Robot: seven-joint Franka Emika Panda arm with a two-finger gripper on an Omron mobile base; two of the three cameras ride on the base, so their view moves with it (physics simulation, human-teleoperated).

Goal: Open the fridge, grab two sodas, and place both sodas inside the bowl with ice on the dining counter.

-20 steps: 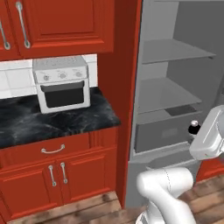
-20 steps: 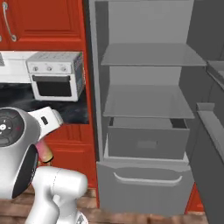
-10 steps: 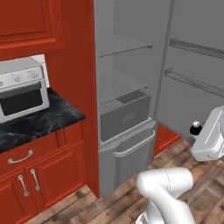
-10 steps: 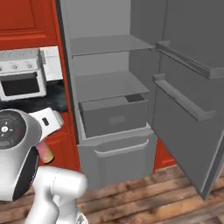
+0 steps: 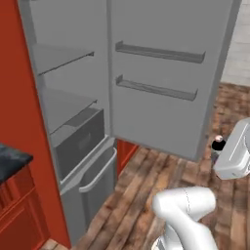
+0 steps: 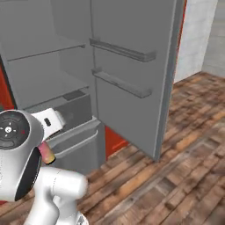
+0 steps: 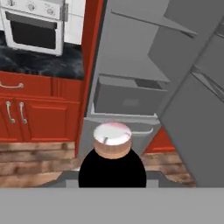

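The grey fridge (image 5: 73, 112) stands open, its door (image 5: 156, 73) swung wide with two rails on the inside; grey shelves and the bottom drawer (image 5: 90, 183) show. In the right base view the fridge door (image 6: 127, 66) is at centre. My gripper (image 5: 217, 150) is held at the right, in front of the fridge and away from it, shut on a soda (image 5: 218, 143) whose dark body shows. The soda's (image 6: 46, 153) pink-to-orange cap peeks out beside the arm. In the hand view the soda (image 7: 112, 139) stands up the middle, hiding the fingertips. The bowl and the dining counter are out of view.
Red cabinets (image 7: 35, 105), a black marble counter (image 7: 39, 61) and a white toaster oven (image 7: 33, 26) lie left of the fridge. Wooden floor (image 6: 176, 167) spreads to the right, toward a pale brick wall (image 6: 197, 35). The open door juts out over the floor.
The whole picture has slid left as the base turned right: the toaster oven left the base views, and the fridge door now sits at centre. The soda stays in my gripper.
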